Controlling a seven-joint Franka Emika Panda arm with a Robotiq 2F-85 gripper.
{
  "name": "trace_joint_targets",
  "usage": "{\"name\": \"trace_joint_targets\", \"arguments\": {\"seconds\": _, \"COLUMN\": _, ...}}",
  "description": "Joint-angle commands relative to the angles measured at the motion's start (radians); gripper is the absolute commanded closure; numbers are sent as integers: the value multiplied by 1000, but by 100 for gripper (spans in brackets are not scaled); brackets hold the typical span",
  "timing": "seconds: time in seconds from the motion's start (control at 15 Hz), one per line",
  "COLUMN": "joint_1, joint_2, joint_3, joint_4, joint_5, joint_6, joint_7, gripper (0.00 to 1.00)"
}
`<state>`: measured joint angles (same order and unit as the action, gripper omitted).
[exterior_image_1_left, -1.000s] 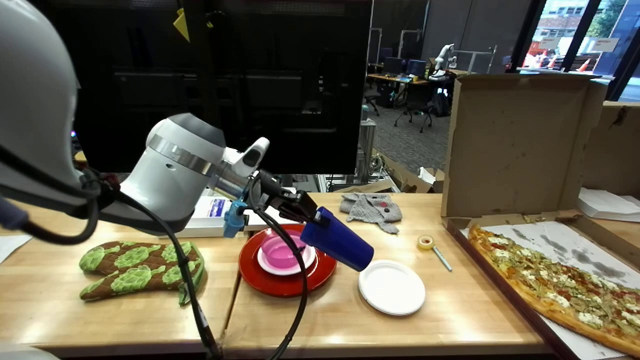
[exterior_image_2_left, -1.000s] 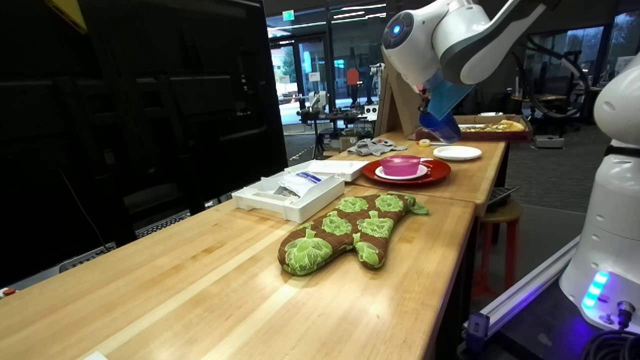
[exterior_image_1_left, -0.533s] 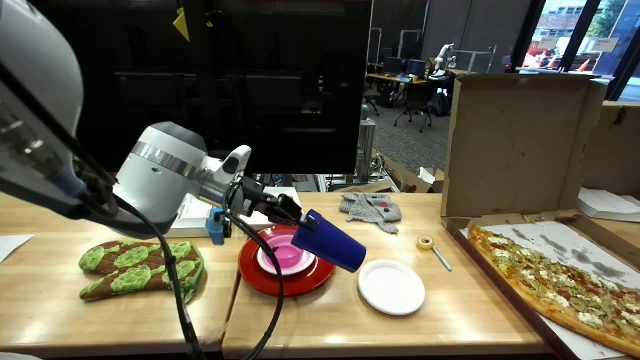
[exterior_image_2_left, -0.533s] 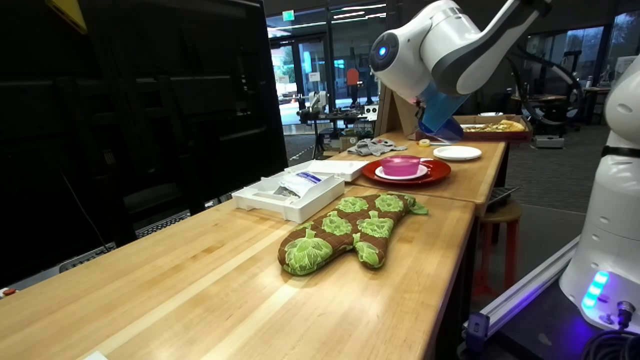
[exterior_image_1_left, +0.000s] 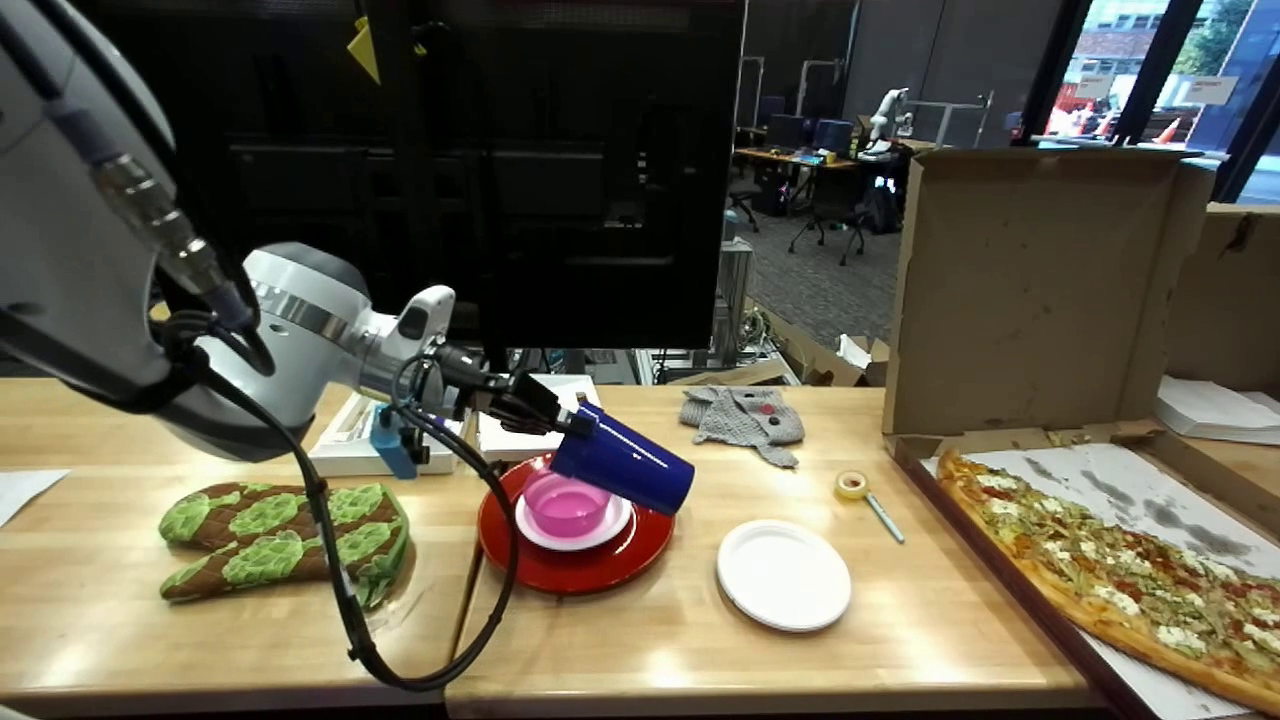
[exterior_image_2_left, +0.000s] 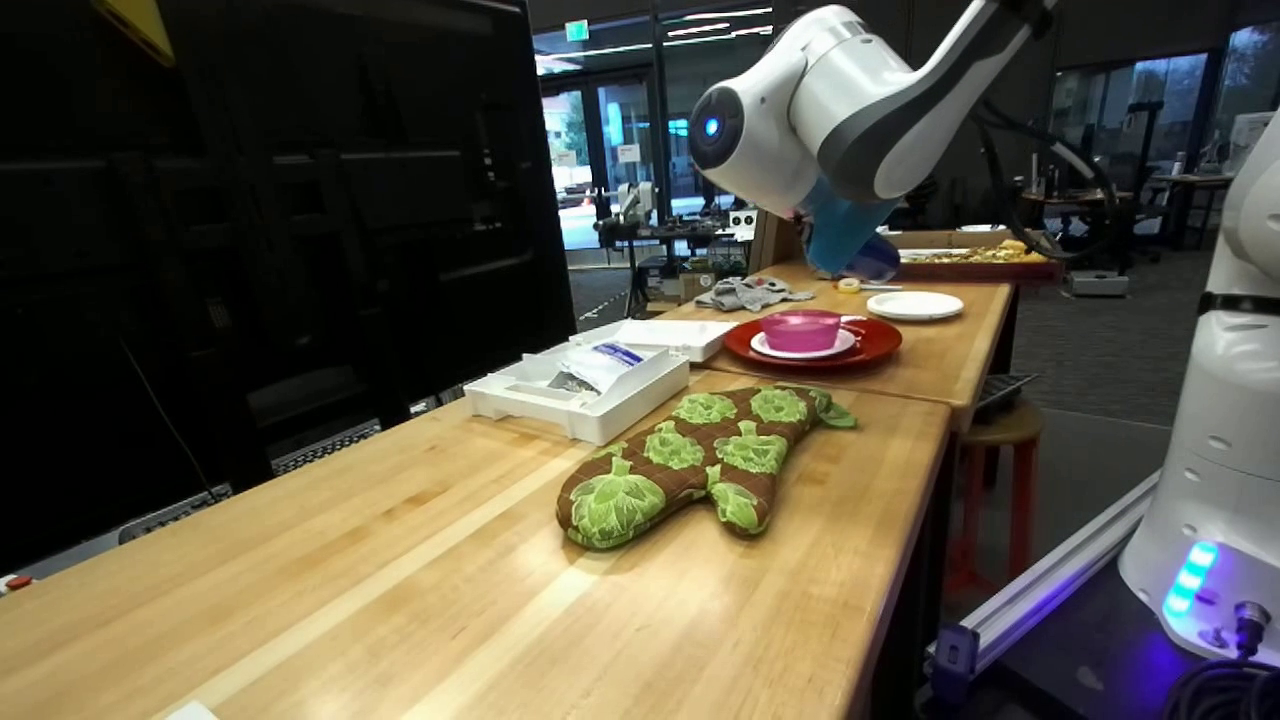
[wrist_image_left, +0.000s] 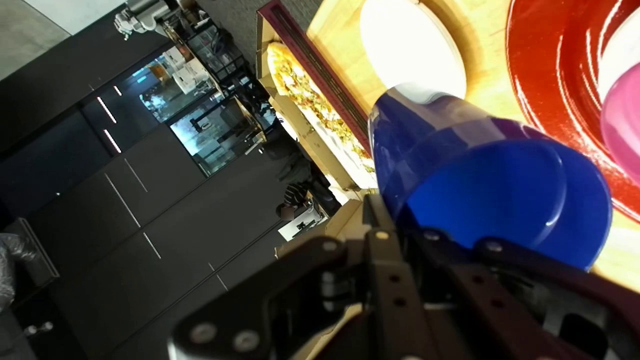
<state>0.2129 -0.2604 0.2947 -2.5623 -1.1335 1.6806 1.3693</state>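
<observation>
Hand (exterior_image_1_left: 576, 421): was clamped on the cup (exterior_image_1_left: 626, 462)
Cup: one-sided pinch risked twisting
Bowl (exterior_image_1_left: 564, 504): low swing risked contact, height unclear

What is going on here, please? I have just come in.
A robot arm holds a blue cup above the table, its gripper clamped on the cup's wall near the rim. The cup is tilted, with its base pointing down and away from the gripper. A pink bowl sits on a small white dish on a red plate; a white plate and an oven mitt lie apart. An open pizza box holds pizza.
</observation>
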Motion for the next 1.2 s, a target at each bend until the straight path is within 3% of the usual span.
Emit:
{"name": "trace_joint_targets", "arguments": {"seconds": 0.0, "joint_1": 22, "joint_2": 92, "joint_3": 10, "joint_4": 61, "joint_5": 6, "joint_6": -89, "joint_7": 61, "gripper": 99}}
{"name": "trace_joint_targets", "arguments": {"seconds": 0.4, "joint_1": 41, "joint_2": 209, "joint_3": 13, "joint_4": 115, "joint_5": -8, "joint_6": -213, "joint_7": 166, "gripper": 99}}
{"name": "trace_joint_targets", "arguments": {"seconds": 1.13, "joint_1": 78, "joint_2": 323, "joint_3": 21, "joint_4": 187, "joint_5": -24, "joint_6": -378, "joint_7": 244, "gripper": 99}}
